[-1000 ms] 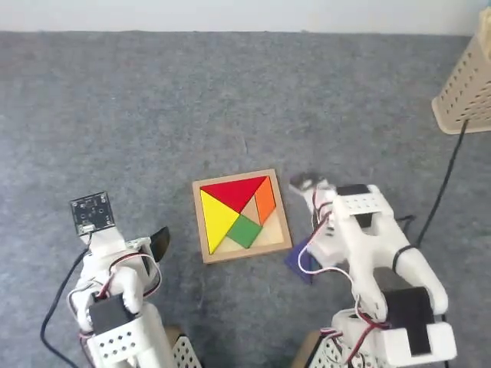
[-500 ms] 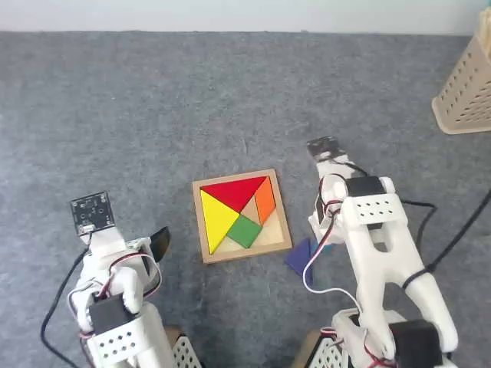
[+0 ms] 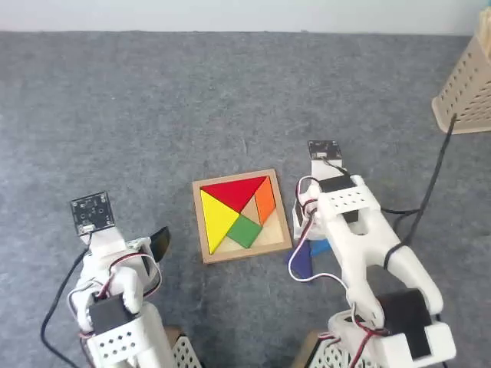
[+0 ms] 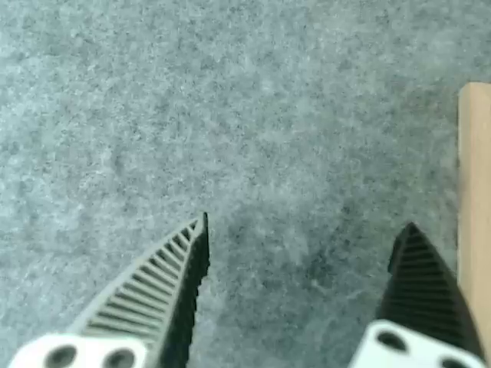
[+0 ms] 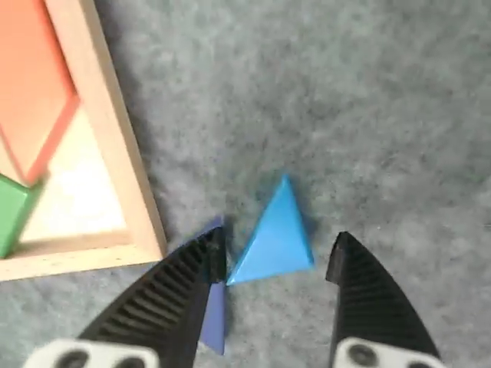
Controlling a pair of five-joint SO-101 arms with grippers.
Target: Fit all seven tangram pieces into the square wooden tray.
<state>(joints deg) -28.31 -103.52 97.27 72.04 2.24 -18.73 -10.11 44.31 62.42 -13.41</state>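
The square wooden tray (image 3: 247, 254) lies mid-table holding a red triangle (image 3: 234, 192), a yellow triangle (image 3: 215, 218), an orange parallelogram (image 3: 265, 201) and a green square (image 3: 245, 229). Just right of the tray, on the carpet, a light blue triangle (image 3: 321, 248) and a purple piece (image 3: 301, 263) lie half under the right arm. In the right wrist view my right gripper (image 5: 278, 238) is open and straddles the blue triangle (image 5: 272, 234), with the purple piece (image 5: 215, 322) behind one finger and the tray rim (image 5: 123, 176) close by. My left gripper (image 4: 307, 226) is open over bare carpet beside the tray's edge (image 4: 474, 192).
A beige perforated basket (image 3: 466, 84) stands at the back right. A black cable (image 3: 431, 192) runs from it toward the right arm. Grey carpet covers the table all around.
The right arm reached farther out, then drew back toward the tray's right side; it now hangs over the blue triangle. The left arm has kept still.
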